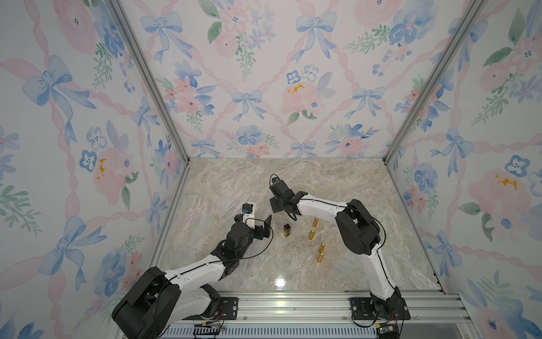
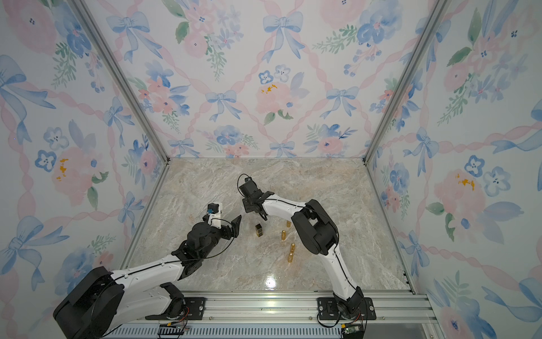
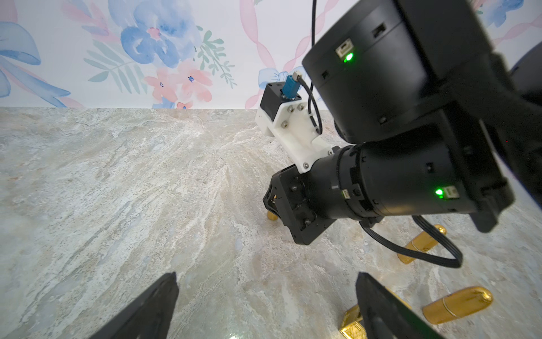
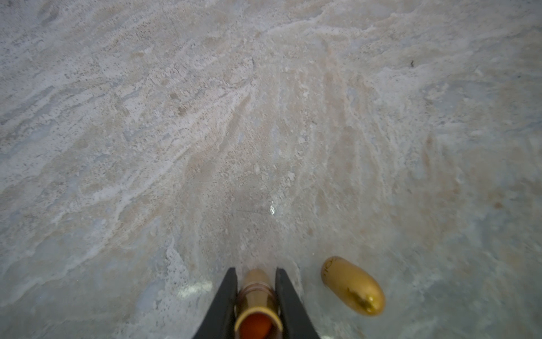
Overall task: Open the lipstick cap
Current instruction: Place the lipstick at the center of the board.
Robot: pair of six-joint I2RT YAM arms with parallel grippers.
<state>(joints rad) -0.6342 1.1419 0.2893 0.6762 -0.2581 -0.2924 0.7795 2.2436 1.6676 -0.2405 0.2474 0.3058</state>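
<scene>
In the right wrist view my right gripper [image 4: 255,270] is shut on a gold lipstick tube [image 4: 255,293]. Its open end shows the orange-red stick [image 4: 255,325], with no cap on it. A rounded gold cap [image 4: 352,286] lies on the marble right beside the tube, apart from it. In both top views the right gripper [image 1: 293,217] [image 2: 262,217] points down at the table and hides the tube. The left wrist view shows only the tube's gold foot [image 3: 272,215] under that gripper. My left gripper [image 3: 266,276] [image 1: 265,226] hangs open and empty to the left.
A square black-and-gold lipstick [image 1: 286,230] [image 3: 352,323] stands between the two grippers, close to the left one's finger. Gold bullet-shaped pieces [image 1: 315,222] [image 1: 312,234] [image 1: 322,247] lie in a row to the right. Floral walls enclose the marble table [image 1: 234,187].
</scene>
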